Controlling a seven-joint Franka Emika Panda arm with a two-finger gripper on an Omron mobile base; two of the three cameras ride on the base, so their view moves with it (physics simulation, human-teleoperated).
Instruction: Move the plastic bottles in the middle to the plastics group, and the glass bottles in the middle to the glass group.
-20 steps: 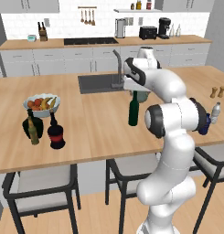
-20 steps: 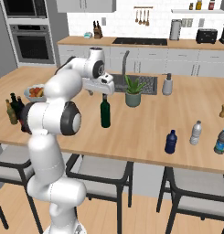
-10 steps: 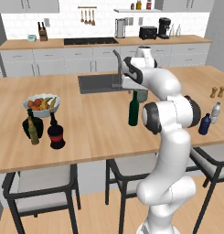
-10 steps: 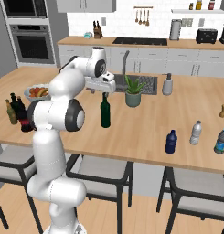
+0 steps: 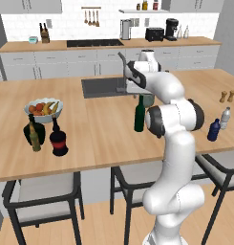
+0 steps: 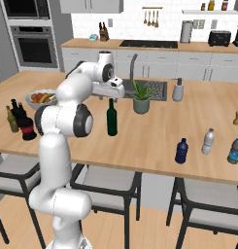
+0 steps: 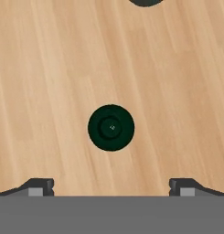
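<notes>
— Green wine bottle (image 7: 111,127) first: where is your pincer on it?

— My pincer (image 7: 111,186) hangs high and a little to one side of it, released, jaws spread wide with nothing between them. Looking down along it, I see the bottle's round top ahead of my fingertips (image 7: 40,186), not yet between them.

— Anything different from a moment ago?

— Yes. My hand has been moving toward the bottle and the jaws have been wide throughout; my arm has reached further forward. The bottle (image 5: 139,114) stands upright where it was, mid-counter (image 5: 99,129), near the sink (image 5: 101,86).

— So what does that mean for the sort?

— I judge I must still move across to the bottle before I descend and take the neck. It belongs left with the fat green bottle (image 5: 30,131) and olive-brown bottle (image 5: 35,139); the black red-banded bottle (image 5: 58,140) already stands beside them. The small blue bottle (image 6: 181,151) is near the clear water bottle (image 6: 208,141).
</notes>
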